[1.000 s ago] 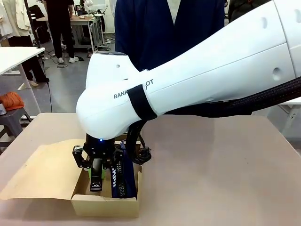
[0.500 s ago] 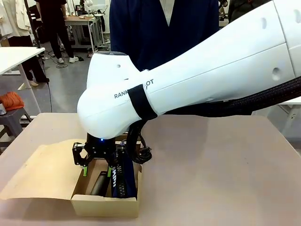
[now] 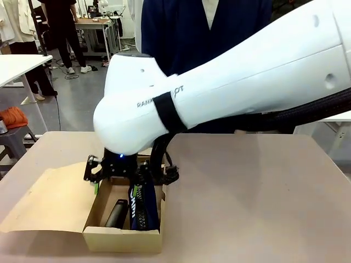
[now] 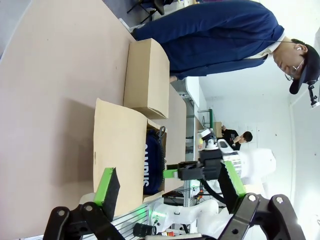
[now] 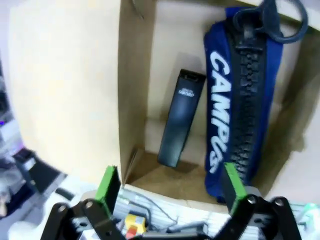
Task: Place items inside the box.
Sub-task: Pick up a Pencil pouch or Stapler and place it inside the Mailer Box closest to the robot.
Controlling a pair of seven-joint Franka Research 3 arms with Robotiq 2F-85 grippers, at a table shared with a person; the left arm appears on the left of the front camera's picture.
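A pale brown desk [image 3: 263,186] stretches across the front view. On its left side lies a wide tan cardboard flap lid [image 3: 46,203], folded flat and open, hinged to the left wall of the long shallow tan cardboard box [image 3: 122,239]. The open compartment of the box sits at the near left of the desk. Inside it, on the left, lies a black stapler [image 3: 117,213], its long body running near to far on the box floor. Just to its right, a navy zip pencil pouch with white "CAMPUS" lettering [image 3: 143,211] stands on its edge against the right wall, zip upward.

Directly above the compartment hangs the right tool [image 3: 114,187], black with green pads, carried by a large white arm that enters from the right. Its fingers are spread wide and grip nothing. In the right wrist view the spread right tool [image 5: 170,187] frames the stapler [image 5: 181,117] and pouch [image 5: 240,100] below it, both lying free.

In the left wrist view the left tool [image 4: 170,187] is also spread apart and empty, held well off from the box [image 4: 120,150], whose other compartment [image 4: 146,77] is closed under its flap. A person in a dark navy top [image 3: 203,33] stands at the far side of the desk.
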